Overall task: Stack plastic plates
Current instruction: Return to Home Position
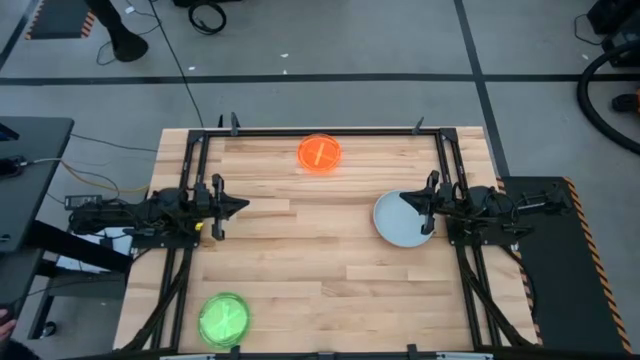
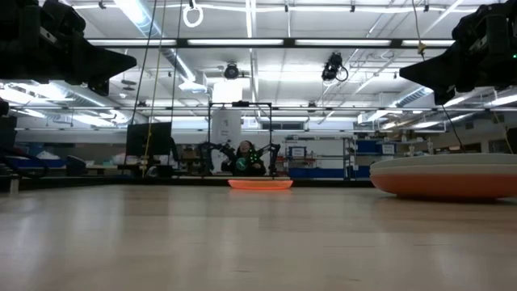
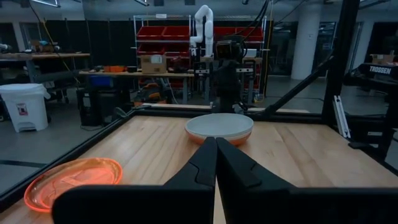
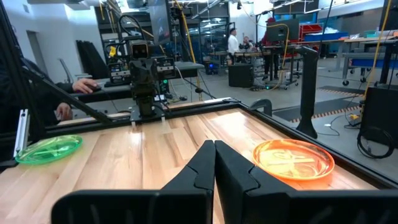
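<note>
A stack of larger plates (image 1: pixel 400 222) rests on the table's right side, pale blue on top. The low view shows the stack (image 2: pixel 446 176) with a rust-orange plate at the bottom, and it also shows in the left wrist view (image 3: pixel 219 126). Neon orange plates (image 1: pixel 320 153) (image 4: pixel 292 159) (image 3: pixel 73 180) lie near the far edge. Neon green plates (image 1: pixel 224 318) (image 4: pixel 48 149) lie near the near left corner. My left gripper (image 1: pixel 240 205) (image 3: pixel 216 147) hovers shut at the table's left. My right gripper (image 1: pixel 405 199) (image 4: pixel 214 148) hovers shut above the stack's far rim.
A black metal frame (image 1: pixel 300 132) runs along the table's edges. Bare wood (image 1: pixel 310 250) lies between the two arms and the plates. A person's hand (image 4: pixel 84 86) shows beyond the left edge, and people stand in the room beyond the table.
</note>
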